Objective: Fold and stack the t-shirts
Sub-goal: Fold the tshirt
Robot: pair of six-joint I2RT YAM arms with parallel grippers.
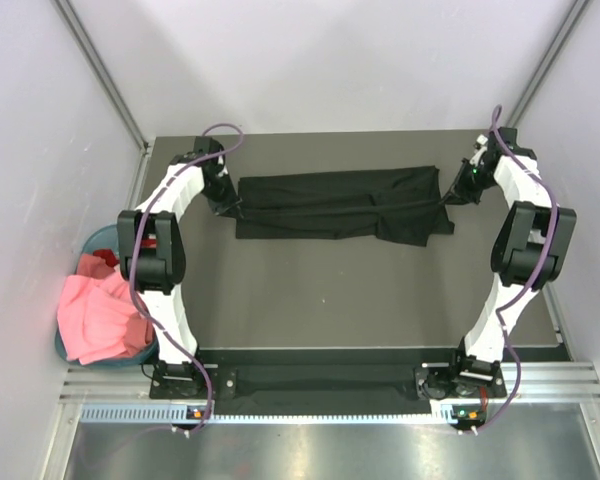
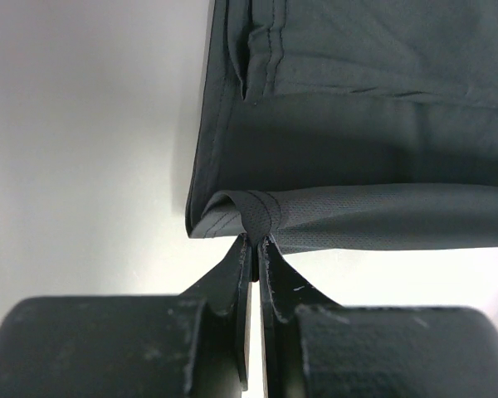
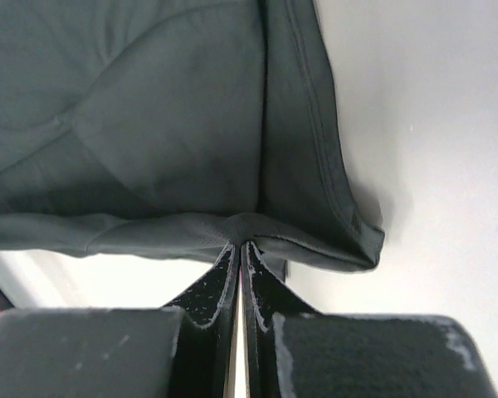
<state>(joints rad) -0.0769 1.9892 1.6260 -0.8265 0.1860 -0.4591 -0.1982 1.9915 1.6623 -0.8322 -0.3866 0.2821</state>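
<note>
A black t-shirt (image 1: pixel 340 203) lies stretched left to right across the far half of the table, folded into a long band. My left gripper (image 1: pixel 227 205) is shut on the shirt's left edge; in the left wrist view the fabric (image 2: pixel 332 124) is pinched between the closed tips (image 2: pixel 256 240). My right gripper (image 1: pixel 453 196) is shut on the shirt's right edge, and the right wrist view shows the cloth (image 3: pixel 149 124) bunched at the closed tips (image 3: pixel 240 243). Pink and red t-shirts (image 1: pixel 100 312) sit heaped in the basket at the left.
A round teal basket (image 1: pixel 93 241) stands off the table's left side, beside the left arm's base. The dark table (image 1: pixel 330 300) is bounded by white walls on the left, back and right. A metal rail (image 1: pixel 320 398) runs along the near edge.
</note>
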